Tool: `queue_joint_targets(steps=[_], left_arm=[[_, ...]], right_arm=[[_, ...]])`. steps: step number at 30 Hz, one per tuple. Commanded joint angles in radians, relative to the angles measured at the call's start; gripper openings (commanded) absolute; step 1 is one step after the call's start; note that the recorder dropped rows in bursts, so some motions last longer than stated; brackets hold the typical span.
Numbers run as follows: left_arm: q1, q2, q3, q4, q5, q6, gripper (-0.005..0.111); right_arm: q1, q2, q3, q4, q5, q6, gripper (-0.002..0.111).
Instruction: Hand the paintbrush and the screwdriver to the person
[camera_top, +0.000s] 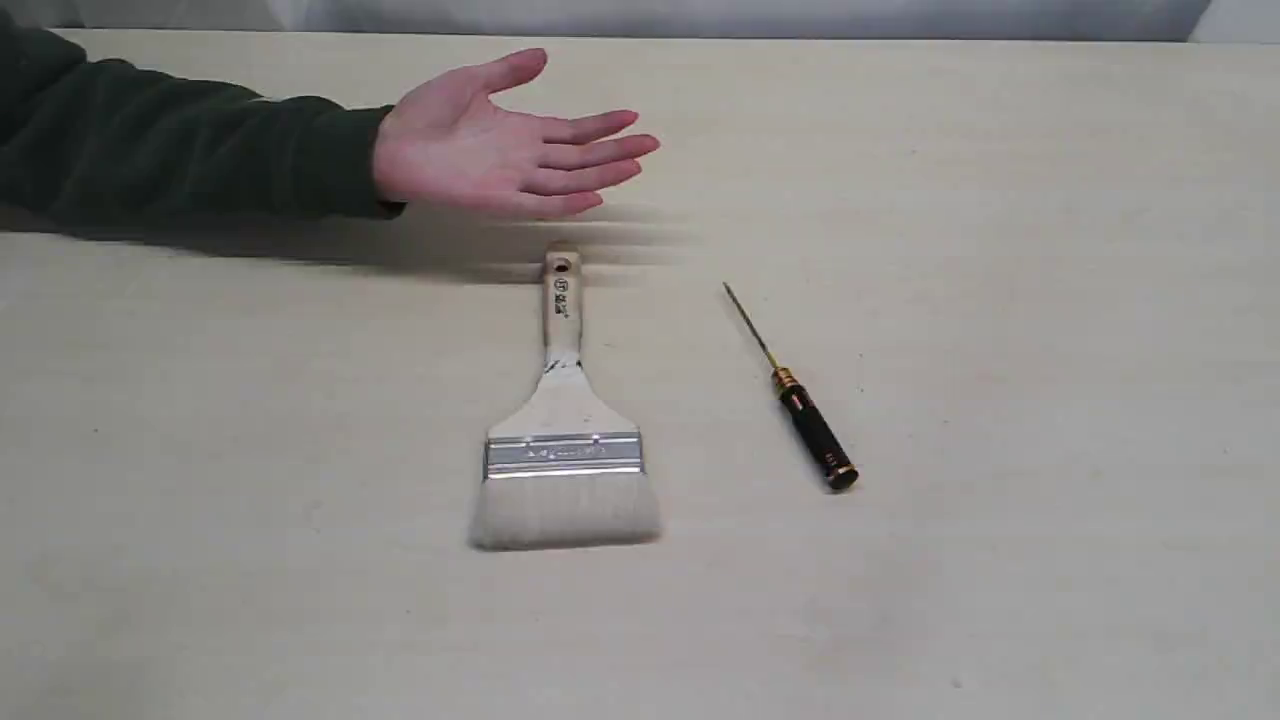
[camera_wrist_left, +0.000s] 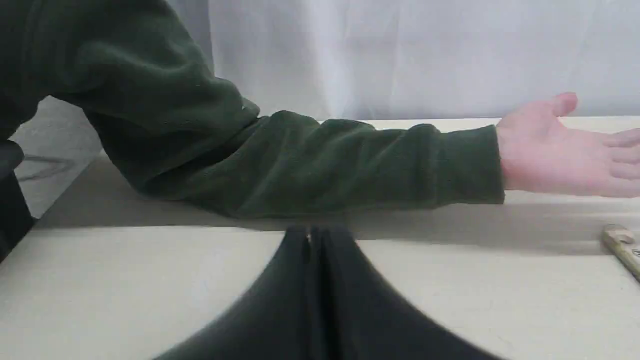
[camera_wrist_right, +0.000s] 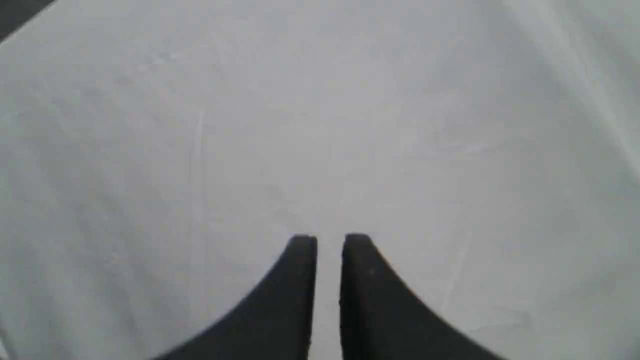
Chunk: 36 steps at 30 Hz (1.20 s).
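Note:
The paintbrush (camera_top: 563, 440) lies flat on the table, bristles toward the near edge, its holed handle end pointing at the person's open hand (camera_top: 500, 150), which hovers palm-up just beyond it. To the brush's right lies the screwdriver (camera_top: 800, 400), gold shaft pointing away. Neither gripper shows in the exterior view. In the left wrist view my left gripper (camera_wrist_left: 310, 232) is shut and empty, low over the table, facing the green sleeve; the hand (camera_wrist_left: 560, 150) and the brush's handle tip (camera_wrist_left: 622, 245) sit at that picture's right edge. My right gripper (camera_wrist_right: 330, 240) holds nothing, fingers a narrow slit apart.
The person's dark green sleeve (camera_top: 190, 150) rests along the table's far left. A pale beige tabletop (camera_top: 1000, 550) carries the tools. A white cloth backdrop (camera_wrist_left: 425, 55) hangs behind the table; the right wrist view shows only a whitish surface (camera_wrist_right: 320, 125).

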Motion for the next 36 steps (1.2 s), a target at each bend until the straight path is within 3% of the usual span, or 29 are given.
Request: queue_joint_targets(steps=[1,11,16,23,32,36], left_arm=[[-0.008,-0.002,0.002,-0.002,-0.006,-0.002,0.0],[-0.008,-0.002,0.002,-0.004,-0.006,-0.002,0.0],[-0.008,-0.002,0.002,-0.004,-0.006,-0.002,0.0],[-0.008,-0.002,0.002,-0.004,-0.006,-0.002,0.0],[-0.008,-0.002,0.002,-0.004,-0.006,-0.002,0.0],[-0.008,-0.002,0.002,-0.002,-0.008,-0.002,0.0]], right_arm=[[-0.002,0.062,-0.151,-0.248,0.081,0.166,0.01],[0.006,0.526,-0.542,-0.546,0.164,0.309,0.01],[0.11,0.746,-0.679,-0.649,0.283,0.266,0.01],[0.302,1.061,-0.804,-0.66,0.432,0.163,0.01],[0.377,1.394,-0.923,-0.692,0.661,0.161,0.011],[0.391,1.493,-0.935,-0.657,0.708,0.113,0.023]])
